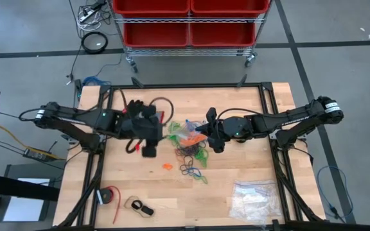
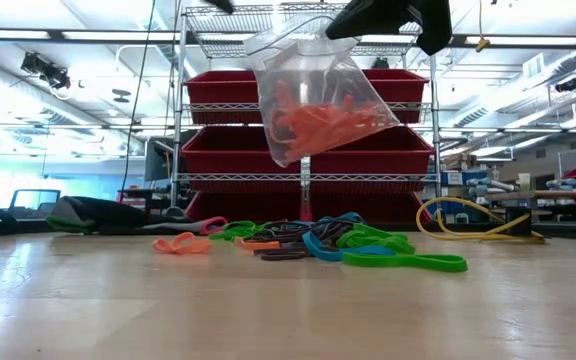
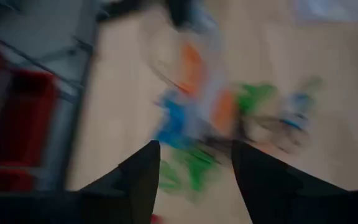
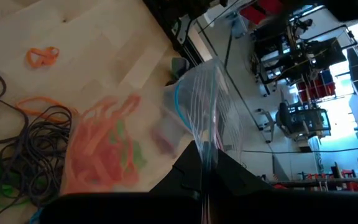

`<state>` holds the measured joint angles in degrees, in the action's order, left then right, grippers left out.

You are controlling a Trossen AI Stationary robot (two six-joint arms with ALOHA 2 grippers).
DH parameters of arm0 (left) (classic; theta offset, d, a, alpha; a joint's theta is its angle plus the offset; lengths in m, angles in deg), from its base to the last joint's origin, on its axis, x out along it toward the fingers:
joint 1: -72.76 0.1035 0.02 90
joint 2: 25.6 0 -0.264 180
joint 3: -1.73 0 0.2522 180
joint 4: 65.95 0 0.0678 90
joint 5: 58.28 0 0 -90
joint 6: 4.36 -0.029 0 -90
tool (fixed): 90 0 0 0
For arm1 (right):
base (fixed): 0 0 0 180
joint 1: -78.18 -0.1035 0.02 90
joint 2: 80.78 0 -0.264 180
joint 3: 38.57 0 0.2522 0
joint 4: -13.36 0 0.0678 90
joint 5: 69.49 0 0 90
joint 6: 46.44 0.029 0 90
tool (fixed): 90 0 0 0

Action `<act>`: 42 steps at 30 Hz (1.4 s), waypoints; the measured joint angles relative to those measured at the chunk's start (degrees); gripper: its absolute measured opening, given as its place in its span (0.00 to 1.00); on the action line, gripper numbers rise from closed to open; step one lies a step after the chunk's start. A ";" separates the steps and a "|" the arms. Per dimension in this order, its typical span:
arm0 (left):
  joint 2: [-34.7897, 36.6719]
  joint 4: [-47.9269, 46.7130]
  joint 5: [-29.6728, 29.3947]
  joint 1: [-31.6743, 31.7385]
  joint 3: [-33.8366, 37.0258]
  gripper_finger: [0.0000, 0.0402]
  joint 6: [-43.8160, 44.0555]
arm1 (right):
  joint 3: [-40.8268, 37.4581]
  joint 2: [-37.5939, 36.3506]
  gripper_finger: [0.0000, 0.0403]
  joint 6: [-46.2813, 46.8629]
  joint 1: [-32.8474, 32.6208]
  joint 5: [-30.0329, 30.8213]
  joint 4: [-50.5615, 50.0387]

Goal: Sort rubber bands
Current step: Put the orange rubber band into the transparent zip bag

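Note:
A clear plastic bag (image 2: pixel 313 90) with several orange rubber bands inside hangs above the table, and my right gripper (image 4: pixel 207 163) is shut on it; the same bag (image 1: pixel 190 131) shows mid-table in the high view. Below it a pile of loose rubber bands (image 1: pixel 193 159) in green, blue, black and orange lies on the wood, also seen as a pile (image 2: pixel 313 245) in the low view. One orange band (image 1: pixel 167 167) lies apart on the pile's left. My left gripper (image 3: pixel 194 171) is open above the bands, left of the bag, with nothing between its fingers. My right gripper pinches the bag's upper edge (image 4: pixel 205 144), by its mouth, between its two fingers. The fingers come from the table's right, slanting down. The bag hangs tilted below them, clear of the table and of the pile, the orange bands gathered in its lower part (image 2: pixel 323 118).
Clear, empty-looking plastic bags lie near the front right corner. Small items (image 1: pixel 140 206) and a red-and-black thing (image 1: pixel 108 196) lie at the front left. A rack with red bins (image 1: pixel 188 22) stands beyond the far edge. A yellow cable (image 2: pixel 468 225) shows behind the pile.

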<state>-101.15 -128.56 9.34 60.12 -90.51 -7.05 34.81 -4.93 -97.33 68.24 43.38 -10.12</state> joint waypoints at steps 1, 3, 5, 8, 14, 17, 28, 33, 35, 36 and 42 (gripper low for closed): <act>0.15 -0.99 1.67 -0.74 1.22 0.51 1.82 | 0.00 0.00 0.00 -0.02 0.00 0.00 0.03; 0.28 -1.40 5.08 -2.52 4.45 0.50 4.78 | 0.00 0.00 0.00 -0.09 0.00 0.00 0.09; 0.28 0.24 6.52 -4.62 8.76 0.50 7.14 | 0.00 0.00 0.00 -0.08 0.00 0.00 0.09; 0.27 7.61 7.03 -7.36 17.58 0.50 9.14 | 0.00 0.00 0.00 0.10 0.00 0.00 0.24; -0.01 36.06 12.63 -9.22 37.44 0.50 13.81 | -0.01 0.00 0.00 0.30 0.00 0.00 0.32; -0.62 49.75 13.13 -9.20 45.68 0.50 16.50 | -0.02 0.00 0.00 0.32 -0.07 0.00 0.34; -13.41 73.60 11.10 -9.05 55.80 0.50 18.13 | -0.04 0.00 0.00 0.44 -0.07 -0.02 1.14; -21.03 83.79 9.00 -8.64 55.40 0.49 17.97 | -0.04 0.00 0.00 1.25 -0.07 -0.04 1.31; -22.57 85.31 8.55 -8.36 54.88 0.44 17.97 | -0.04 0.00 0.00 1.78 -0.07 -0.02 1.27; -23.06 85.49 8.41 -8.29 54.63 0.40 17.95 | -0.04 0.00 0.00 1.81 -0.07 -0.03 1.29; -22.54 84.49 9.11 -7.94 54.39 0.06 16.48 | -0.04 0.00 0.00 1.85 -0.07 -0.04 1.05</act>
<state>-123.68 -44.07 18.45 52.18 -36.13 9.44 34.76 -4.93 -95.48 68.18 43.34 -9.07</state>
